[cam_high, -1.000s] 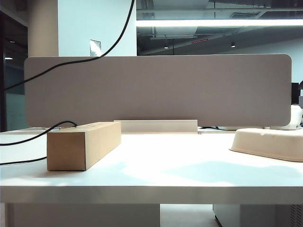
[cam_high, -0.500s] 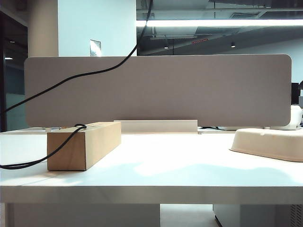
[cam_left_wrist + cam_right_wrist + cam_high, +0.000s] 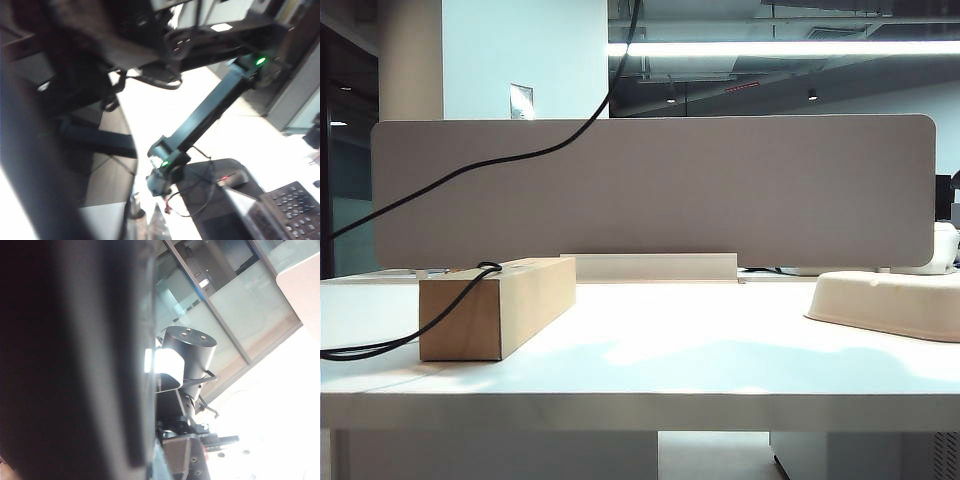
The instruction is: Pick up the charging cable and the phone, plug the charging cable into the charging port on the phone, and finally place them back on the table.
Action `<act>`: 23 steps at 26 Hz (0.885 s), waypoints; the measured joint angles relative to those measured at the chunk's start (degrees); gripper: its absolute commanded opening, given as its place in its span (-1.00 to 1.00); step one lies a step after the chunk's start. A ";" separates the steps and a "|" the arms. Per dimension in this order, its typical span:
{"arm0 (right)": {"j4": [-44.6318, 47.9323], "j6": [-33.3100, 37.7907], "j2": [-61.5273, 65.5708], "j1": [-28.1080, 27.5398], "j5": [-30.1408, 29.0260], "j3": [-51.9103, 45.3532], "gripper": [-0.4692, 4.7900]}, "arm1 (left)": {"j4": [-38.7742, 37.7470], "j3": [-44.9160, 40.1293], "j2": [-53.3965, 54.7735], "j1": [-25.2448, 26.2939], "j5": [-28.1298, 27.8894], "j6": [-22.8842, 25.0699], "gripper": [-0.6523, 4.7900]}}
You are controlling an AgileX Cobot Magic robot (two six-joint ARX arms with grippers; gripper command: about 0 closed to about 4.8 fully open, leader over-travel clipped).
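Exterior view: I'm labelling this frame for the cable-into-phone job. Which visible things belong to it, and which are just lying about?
Belongs to the job:
- charging cable, hanging from above, draped over the box
- table
- phone and both grippers: not visible in the exterior view

Just lying about:
- cardboard box
- cream moulded tray
- grey divider panel

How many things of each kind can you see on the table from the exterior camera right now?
Cardboard box: 1
Cream moulded tray: 1
Black charging cable, draped over the box and rising out of frame: 1
Total: 3
Phone and both grippers are out of the exterior view; the wrist views show parts of the robot arms.
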 measured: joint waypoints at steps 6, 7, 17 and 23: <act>0.07 -0.02 0.00 0.02 -0.76 0.00 -0.84 | 2.01 0.00 0.00 0.04 -0.11 -0.83 -0.78; 0.04 -0.02 0.00 0.02 -0.68 0.00 -0.84 | 2.62 0.00 0.00 0.15 -0.09 -1.70 -0.78; -0.68 -0.50 0.02 -0.09 -0.33 -0.02 -0.84 | 4.04 -0.02 -0.02 0.31 -2.05 -3.72 -0.78; -2.51 -3.37 0.00 -0.24 1.46 0.04 -0.84 | 9.66 -0.07 0.00 0.31 -4.66 -10.27 -0.78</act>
